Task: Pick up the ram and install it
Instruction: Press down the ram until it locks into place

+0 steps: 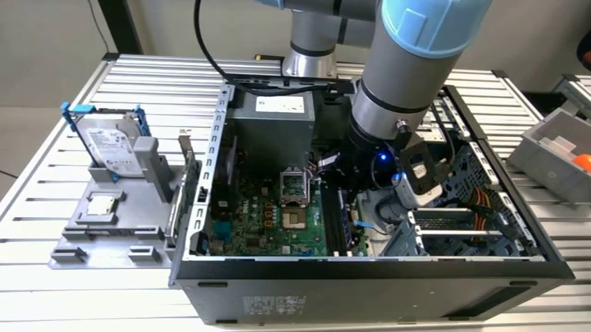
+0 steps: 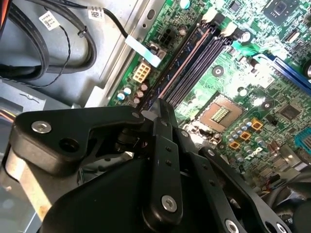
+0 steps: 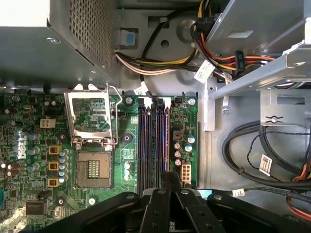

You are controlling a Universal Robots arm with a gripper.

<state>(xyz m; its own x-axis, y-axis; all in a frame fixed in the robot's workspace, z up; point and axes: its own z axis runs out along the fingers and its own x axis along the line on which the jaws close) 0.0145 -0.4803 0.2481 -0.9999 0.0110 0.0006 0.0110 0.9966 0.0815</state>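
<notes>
The ram [image 2: 176, 60] is a thin dark stick with a bluish face. It stands on edge in the outer one of the long black memory slots [image 3: 147, 145] on the green motherboard [image 3: 29, 145], inside the open computer case [image 1: 369, 273]. In the first wrist view the ram [image 3: 165, 141] runs straight away from my fingertips. My gripper [image 3: 168, 177] is low over the near end of these slots with its black fingers pressed together. I cannot tell whether the tips touch the ram. In the exterior view the gripper [image 1: 358, 207] is deep inside the case.
The open processor socket [image 3: 92, 141] lies beside the slots. A metal drive cage [image 1: 461, 228] and cable bundles [image 3: 262, 160] crowd the other side. The power supply box [image 1: 277, 128] stands at the case's back. Outside, a grey fixture [image 1: 102, 235] holds a hard drive [image 1: 111, 149].
</notes>
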